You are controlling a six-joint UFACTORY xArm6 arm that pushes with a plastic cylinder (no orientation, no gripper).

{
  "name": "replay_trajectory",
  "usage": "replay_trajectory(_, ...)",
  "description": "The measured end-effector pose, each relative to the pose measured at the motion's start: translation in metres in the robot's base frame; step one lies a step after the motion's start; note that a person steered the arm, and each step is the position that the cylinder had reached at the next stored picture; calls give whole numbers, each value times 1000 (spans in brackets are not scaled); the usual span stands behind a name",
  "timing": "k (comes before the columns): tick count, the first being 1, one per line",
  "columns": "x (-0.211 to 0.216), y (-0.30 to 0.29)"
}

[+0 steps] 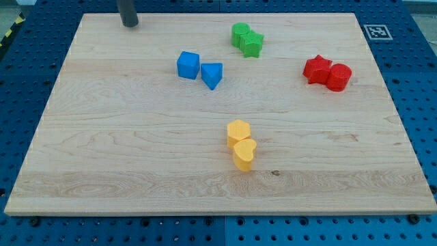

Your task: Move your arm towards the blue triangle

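The blue triangle [212, 74] lies on the wooden board [136, 157], toward the view's top from its middle. A blue cube [188, 65] sits just beside the triangle, on the view's left. My tip [130, 24] is well apart from the triangle, up and to the view's left. I carry no claw, only the rod. Green blocks [246, 39] lie up-right of the triangle, red blocks [328, 72] farther right, yellow blocks [241, 143] below.

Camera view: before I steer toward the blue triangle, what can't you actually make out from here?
- Rod: the view's top edge cuts off everything above its lower end; my tip shows at the board's top left, up-left of the blue cube and blue triangle.
- Whether those two touch: too close to tell.
- Back green block: partly hidden by the green star; shape unclear.
- Corner marker: too small to read.
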State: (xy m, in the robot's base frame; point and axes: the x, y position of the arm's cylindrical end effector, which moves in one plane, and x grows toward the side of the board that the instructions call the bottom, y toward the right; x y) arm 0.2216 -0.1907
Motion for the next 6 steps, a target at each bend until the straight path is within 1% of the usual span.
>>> replay_trajectory(1,-2,0)
replay_trajectory(2,13,19)
replay_trajectory(4,77,156)
replay_trajectory(5,120,184)
replay_trajectory(6,155,185)
